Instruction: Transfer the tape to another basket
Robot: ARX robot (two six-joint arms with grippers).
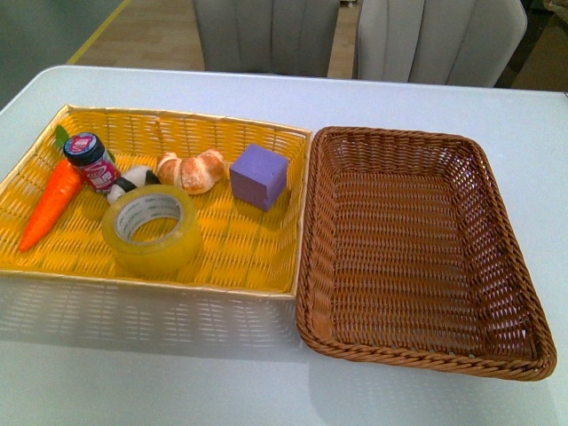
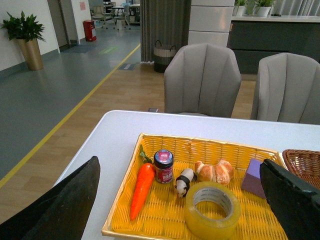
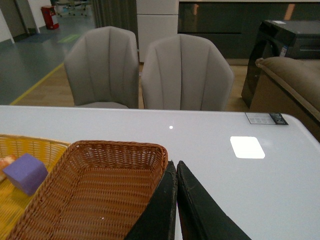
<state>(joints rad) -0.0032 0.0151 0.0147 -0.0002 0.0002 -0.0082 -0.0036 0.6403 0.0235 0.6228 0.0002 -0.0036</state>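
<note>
On white table [image 1: 177, 373]: tape [image 1: 169, 253] lies flat in yellow tray [image 1: 244, 257], near its front edge, just beside the panda toy [image 1: 133, 180]. Brown basket [image 1: 417, 257] abuts the tray's right side. Left gripper [image 2: 180, 162] spread wide, holding nothing. Right gripper [image 3: 176, 167] pinched together, nothing between, near basket rim.

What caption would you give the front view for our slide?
Tape roll lies flat in the yellow tray, with the empty brown wicker basket alongside; no arms visible.

The tray [image 1: 240, 253] fills the frame's left half, with the basket [image 1: 417, 257] just beside it on the right. In the tray, the tape [image 1: 156, 250] lies lower centre, the cube [image 1: 259, 176] upper right, and the carrot [image 1: 51, 202] far left.
</note>
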